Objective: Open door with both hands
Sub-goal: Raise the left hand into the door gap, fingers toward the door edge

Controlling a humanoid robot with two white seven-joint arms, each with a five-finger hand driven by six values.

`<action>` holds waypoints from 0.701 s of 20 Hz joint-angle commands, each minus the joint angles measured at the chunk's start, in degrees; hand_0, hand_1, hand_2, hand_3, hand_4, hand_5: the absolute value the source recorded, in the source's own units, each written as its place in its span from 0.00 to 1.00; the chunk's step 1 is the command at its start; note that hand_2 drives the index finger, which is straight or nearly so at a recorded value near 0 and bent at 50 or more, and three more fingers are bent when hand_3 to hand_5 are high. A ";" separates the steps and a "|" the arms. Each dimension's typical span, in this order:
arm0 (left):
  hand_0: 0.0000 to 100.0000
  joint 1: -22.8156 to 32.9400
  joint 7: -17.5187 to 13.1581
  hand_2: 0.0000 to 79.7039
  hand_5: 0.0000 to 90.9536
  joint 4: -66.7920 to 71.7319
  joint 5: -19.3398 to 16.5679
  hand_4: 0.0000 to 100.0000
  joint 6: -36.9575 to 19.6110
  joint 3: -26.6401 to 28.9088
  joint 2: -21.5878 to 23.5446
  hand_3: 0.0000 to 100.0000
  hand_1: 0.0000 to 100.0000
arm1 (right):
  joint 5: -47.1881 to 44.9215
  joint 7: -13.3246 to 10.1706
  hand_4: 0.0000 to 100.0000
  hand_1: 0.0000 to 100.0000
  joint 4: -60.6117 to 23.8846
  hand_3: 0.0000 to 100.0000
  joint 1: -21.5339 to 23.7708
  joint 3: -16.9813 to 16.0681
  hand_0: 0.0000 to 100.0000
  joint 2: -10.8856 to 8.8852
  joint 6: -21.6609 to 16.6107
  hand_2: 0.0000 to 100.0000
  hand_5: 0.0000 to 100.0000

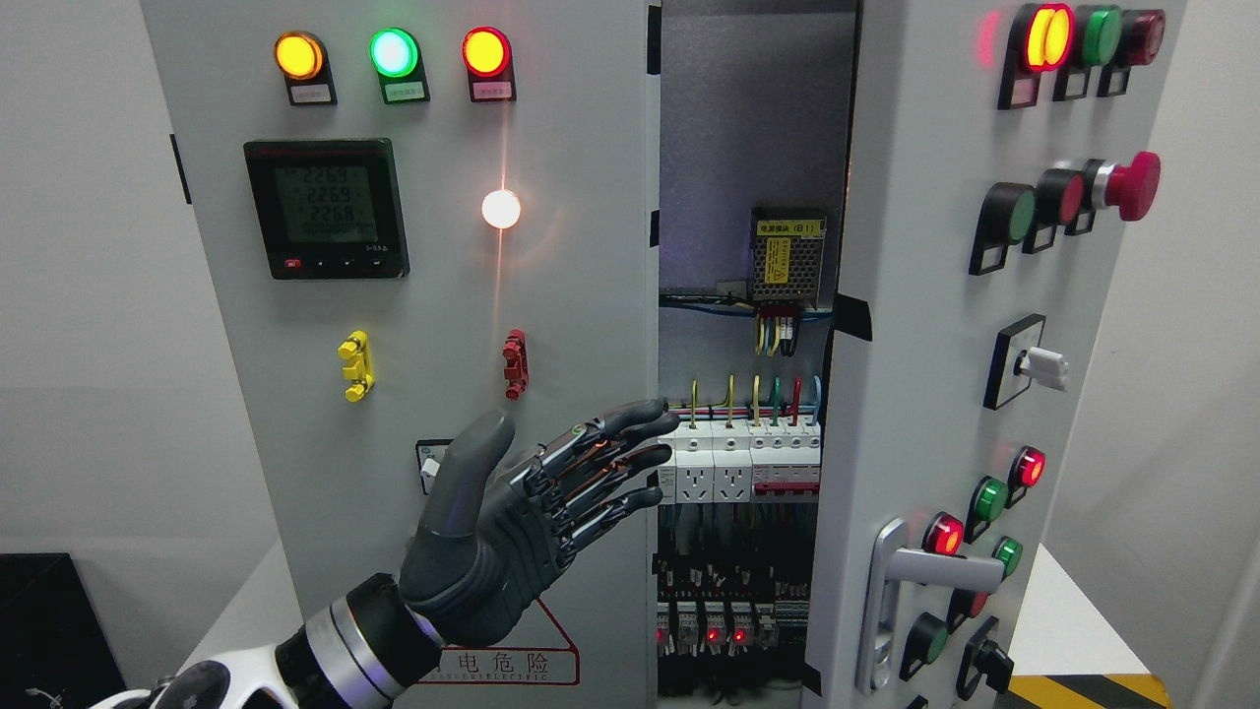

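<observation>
- Right door (945, 394) — grey, swung ajar, set with coloured buttons and a silver lever handle (920, 581), well right of the fingertips (645, 458).
- Left door (443, 295) — shut, directly behind the fingers.

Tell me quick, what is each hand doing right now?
Left hand: open, fingers stretched toward the edge of the left door, holding nothing.
Right hand: not in view.

The left hand (512, 532) is dark grey plastic with black jointed fingers (630, 418) showing copper-orange links; a black-and-silver ringed wrist joins a white forearm shell.
</observation>
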 commanded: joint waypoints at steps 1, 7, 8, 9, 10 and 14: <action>0.00 -7.07 0.01 0.00 0.00 -0.36 3.74 0.00 0.32 -4.31 -3.57 0.00 0.00 | 0.00 0.00 0.00 0.00 0.00 0.00 0.00 -0.01 0.19 0.09 0.03 0.00 0.00; 0.00 -10.94 0.19 0.00 0.00 1.83 4.63 0.00 2.34 -8.26 -9.28 0.00 0.00 | 0.00 0.08 0.00 0.00 0.00 0.00 0.00 -0.01 0.19 0.00 0.03 0.00 0.00; 0.00 -11.73 0.19 0.00 0.00 2.97 4.63 0.00 2.60 -8.70 -10.34 0.00 0.00 | 0.00 0.08 0.00 0.00 0.00 0.00 0.00 -0.01 0.19 0.00 0.03 0.00 0.00; 0.00 -12.08 0.19 0.00 0.00 4.12 4.63 0.00 2.69 -9.14 -11.30 0.00 0.00 | 0.00 0.00 0.00 0.00 0.00 0.00 0.00 -0.01 0.19 0.00 0.03 0.00 0.00; 0.00 -12.26 0.19 0.00 0.00 5.00 4.63 0.00 2.78 -9.41 -12.10 0.00 0.00 | 0.00 0.08 0.00 0.00 0.00 0.00 0.00 -0.01 0.19 0.00 0.03 0.00 0.00; 0.00 -12.52 0.19 0.00 0.00 5.62 4.71 0.00 2.78 -9.50 -14.12 0.00 0.00 | 0.00 0.00 0.00 0.00 0.00 0.00 0.00 -0.01 0.19 0.00 0.03 0.00 0.00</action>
